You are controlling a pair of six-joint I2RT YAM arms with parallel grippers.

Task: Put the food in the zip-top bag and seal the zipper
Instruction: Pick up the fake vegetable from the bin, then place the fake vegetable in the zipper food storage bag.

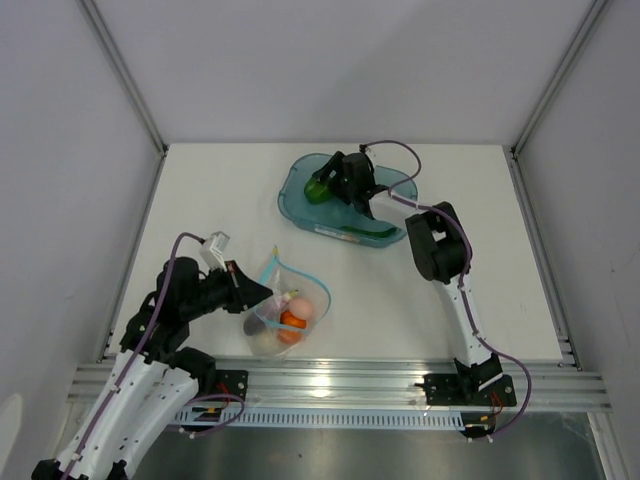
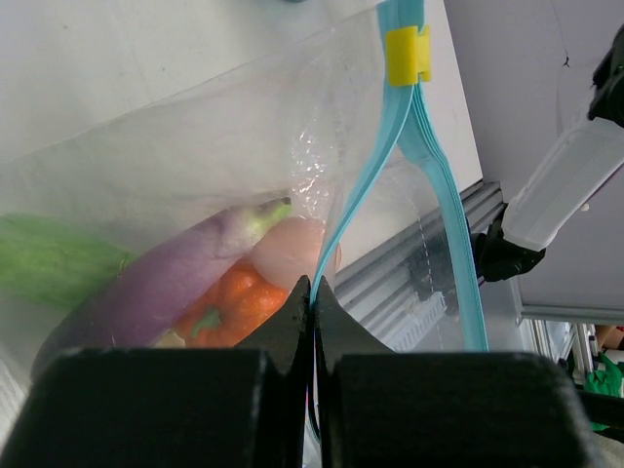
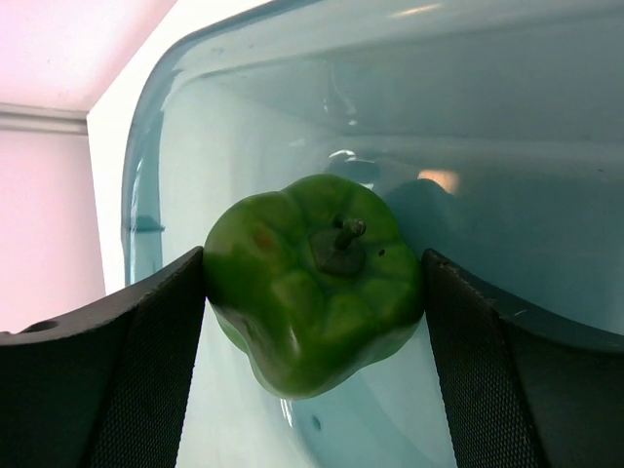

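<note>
- Left tool [image 2: 313, 292] is pinched tight on the zip-top bag [image 2: 195, 146] – its two black fingers meet on the zipper [image 2: 375, 166], and the teal strip runs up out of the nip.
- From where I stand, the bag sits at the near left part of the desk [image 1: 500, 250], just ahead of the left arm, with its mouth gaping and the teal edge looping round the opening.
- A small yellow slider [image 2: 408, 54] rides on the zipper, high up and away from the pinched spot.
- Inside the bag lies the purple eggplant [image 2: 166, 278], with the orange round one [image 2: 234, 302] pressed up beside it and the beige egg [image 2: 292, 249] touching both.
- A light green long one [image 2: 49, 258] shows through the plastic at the far side of the eggplant; its ends are out of sight.
- Right tool [image 1: 335, 180] is reached out to the far middle of the desk, down inside the teal tub [image 1: 300, 205].
- Its fingers stand fairly wide – one pad against each flank of the green bell pepper [image 3: 312, 292], so it is gripping the pepper.
- The pepper lies with its stem end toward the wrist camera, low in the tub near one rounded corner.
- A dark green long one [image 1: 365, 232] lies along the tub's near edge, apart from the pepper.
- Tub and bag are well apart, with bare white desk between them.
</note>
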